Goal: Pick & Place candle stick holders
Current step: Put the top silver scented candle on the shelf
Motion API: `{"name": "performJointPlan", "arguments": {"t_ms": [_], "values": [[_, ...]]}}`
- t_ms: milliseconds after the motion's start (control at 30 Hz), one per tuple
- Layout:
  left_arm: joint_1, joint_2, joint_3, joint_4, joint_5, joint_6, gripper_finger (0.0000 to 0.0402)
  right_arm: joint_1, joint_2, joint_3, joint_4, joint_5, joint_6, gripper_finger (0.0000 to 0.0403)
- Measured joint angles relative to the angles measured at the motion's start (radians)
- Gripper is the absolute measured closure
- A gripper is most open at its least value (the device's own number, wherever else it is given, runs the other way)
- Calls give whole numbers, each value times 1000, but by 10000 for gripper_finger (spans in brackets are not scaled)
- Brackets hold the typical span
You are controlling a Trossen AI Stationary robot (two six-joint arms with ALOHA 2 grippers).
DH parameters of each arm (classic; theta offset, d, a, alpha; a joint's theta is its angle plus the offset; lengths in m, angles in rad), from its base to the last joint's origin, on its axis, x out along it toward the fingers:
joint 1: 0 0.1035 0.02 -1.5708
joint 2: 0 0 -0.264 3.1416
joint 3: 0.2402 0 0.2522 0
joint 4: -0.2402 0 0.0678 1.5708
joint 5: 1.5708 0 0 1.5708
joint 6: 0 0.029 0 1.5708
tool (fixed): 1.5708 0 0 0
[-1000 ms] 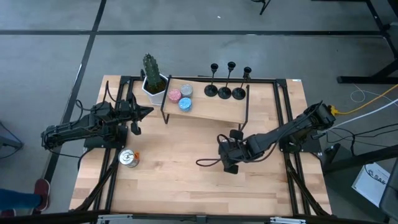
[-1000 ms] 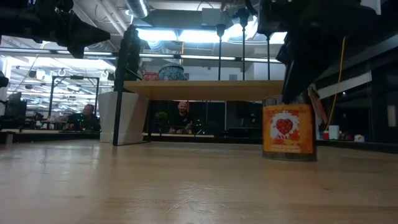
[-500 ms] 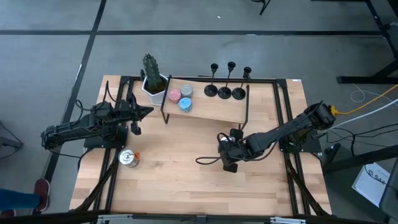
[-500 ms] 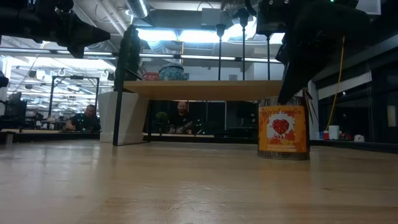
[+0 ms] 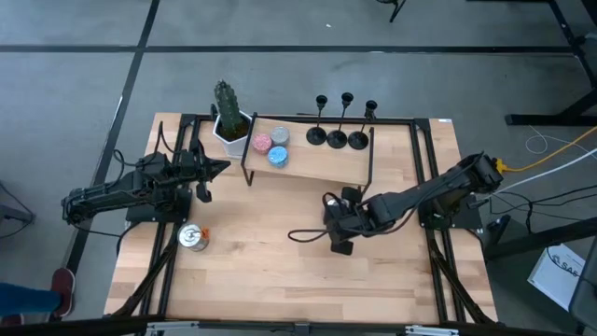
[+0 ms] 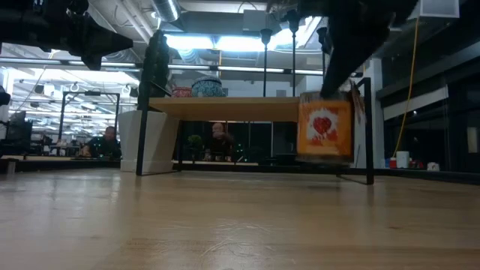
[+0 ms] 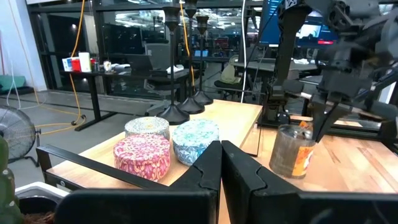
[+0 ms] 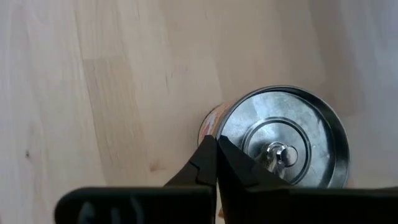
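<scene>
Over on the left, the left pincer hangs clenched and empty beside the shelf's left end, its arm stretched low across the surface. A silver-topped can stands on the wood just in front of that arm. Up on the shelf sit three small round tins, and right of them the three candle stick holders stand upright in a tight row at the shelf's back edge, well apart from both pincers. Farther right, the right arm reaches in long and low from the surface's right edge, and the right pincer is clamped on an orange-labelled can, gripping at its rim, the can clear of the wood in the low view.
</scene>
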Motion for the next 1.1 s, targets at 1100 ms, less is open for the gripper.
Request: {"name": "performJointPlan", "arguments": {"t_ms": [1100], "values": [[0,0,0,0,0,0,396,-219,-42,532,-577,-23,-332,403]]}}
